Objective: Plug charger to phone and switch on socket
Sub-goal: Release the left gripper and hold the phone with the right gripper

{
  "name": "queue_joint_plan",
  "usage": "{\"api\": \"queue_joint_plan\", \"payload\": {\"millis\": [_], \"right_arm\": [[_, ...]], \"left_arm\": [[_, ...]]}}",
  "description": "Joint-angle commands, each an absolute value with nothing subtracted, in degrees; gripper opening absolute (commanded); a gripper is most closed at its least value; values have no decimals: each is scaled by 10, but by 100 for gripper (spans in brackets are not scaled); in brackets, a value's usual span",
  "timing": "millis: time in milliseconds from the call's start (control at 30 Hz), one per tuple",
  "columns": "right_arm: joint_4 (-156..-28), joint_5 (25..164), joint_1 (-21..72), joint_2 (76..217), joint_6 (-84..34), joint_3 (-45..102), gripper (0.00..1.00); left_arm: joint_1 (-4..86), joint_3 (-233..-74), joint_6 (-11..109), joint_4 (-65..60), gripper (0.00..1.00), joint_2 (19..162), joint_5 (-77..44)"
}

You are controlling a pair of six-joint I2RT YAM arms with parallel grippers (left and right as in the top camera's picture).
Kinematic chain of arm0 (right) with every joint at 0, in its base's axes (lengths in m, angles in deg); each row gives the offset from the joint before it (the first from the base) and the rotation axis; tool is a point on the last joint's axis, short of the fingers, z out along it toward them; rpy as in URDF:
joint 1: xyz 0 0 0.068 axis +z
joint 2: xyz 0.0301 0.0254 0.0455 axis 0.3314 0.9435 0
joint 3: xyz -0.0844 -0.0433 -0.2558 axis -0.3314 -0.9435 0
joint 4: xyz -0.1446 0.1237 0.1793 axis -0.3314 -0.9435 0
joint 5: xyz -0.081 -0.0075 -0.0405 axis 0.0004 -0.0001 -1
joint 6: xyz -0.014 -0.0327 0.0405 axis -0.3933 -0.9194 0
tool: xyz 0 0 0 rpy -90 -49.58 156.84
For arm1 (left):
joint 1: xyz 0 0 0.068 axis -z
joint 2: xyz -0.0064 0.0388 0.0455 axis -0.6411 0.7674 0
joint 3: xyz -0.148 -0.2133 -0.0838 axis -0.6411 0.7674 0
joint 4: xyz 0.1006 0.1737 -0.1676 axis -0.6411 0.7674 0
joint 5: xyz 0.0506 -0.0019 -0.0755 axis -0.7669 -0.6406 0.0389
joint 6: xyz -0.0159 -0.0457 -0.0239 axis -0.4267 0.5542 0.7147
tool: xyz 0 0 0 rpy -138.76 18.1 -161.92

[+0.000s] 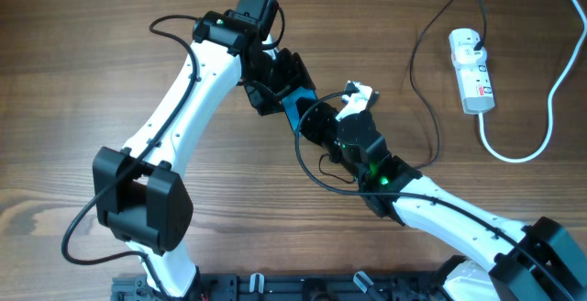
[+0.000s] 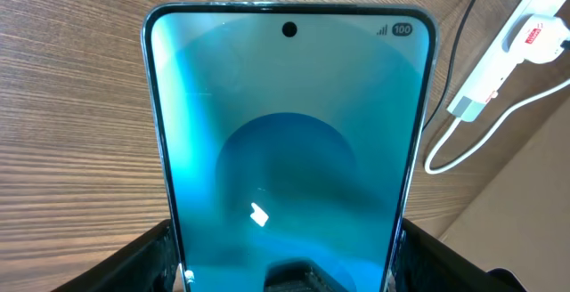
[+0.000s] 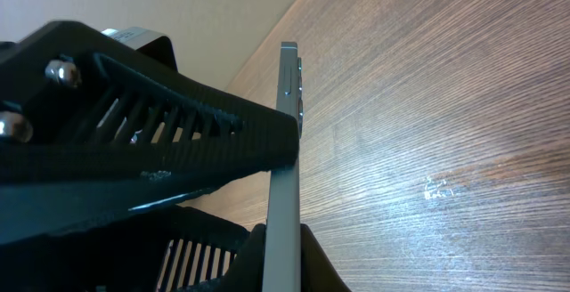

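Starting at the left: the left arm (image 1: 183,90) has glossy white shells with matte black joints and climbs from the lower left of the overhead shot. The left gripper (image 2: 285,270) has chunky black plastic fingers (image 2: 147,261), and they're opening around the phone's two long edges at the bottom of its wrist view. The phone sits just left of centre overhead. It's a slim slab with rounded corners, a glassy cyan screen and a tiny punch-hole up top. From the right wrist cam it's edge-on, showing a grey metal rim with side buttons.

Just right of it is the right gripper (image 1: 353,106), with ribbed black fingers pressed together. It has the phone caught between them, and it hides the phone's end overhead.

The charger (image 1: 414,62) is a thin black cable that loops under the right arm (image 1: 459,214) and runs up to the socket (image 1: 470,70) in the upper right. The socket is a long white plastic strip with a red-marked label and a white plug in it. A thick white lead (image 1: 514,157) curls off toward the right edge. Everything sits on a wood-grain table (image 1: 92,62).

Count: two arms, two grippers, one phone, one socket and two cables.
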State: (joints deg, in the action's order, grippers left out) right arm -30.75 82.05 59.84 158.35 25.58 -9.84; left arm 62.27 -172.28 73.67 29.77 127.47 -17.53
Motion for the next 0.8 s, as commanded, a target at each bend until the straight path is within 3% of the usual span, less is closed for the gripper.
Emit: {"api": "queue_joint_plan", "payload": {"millis": [0, 133, 200, 333, 533, 667, 767], "right_arm": [[-300, 824, 601, 1587, 256, -84, 8], [-325, 824, 597, 1587, 305, -84, 7], [-330, 831, 592, 1587, 322, -84, 7], [-331, 886, 557, 1587, 402, -84, 5], [-345, 1146, 428, 1587, 587, -84, 5], [-330, 1249, 414, 1587, 668, -84, 4], [-247, 1272, 414, 1587, 711, -84, 5]], "left_arm": [[623, -1734, 738, 302, 75, 1276, -170], [620, -1735, 738, 302, 84, 1276, -169], [615, -1735, 728, 303, 100, 1276, -168], [583, -1735, 697, 309, 100, 1257, -168], [477, -1735, 673, 345, 100, 1180, -250], [429, -1735, 673, 364, 100, 1169, -264], [392, -1735, 673, 377, 100, 1169, -260]]}}
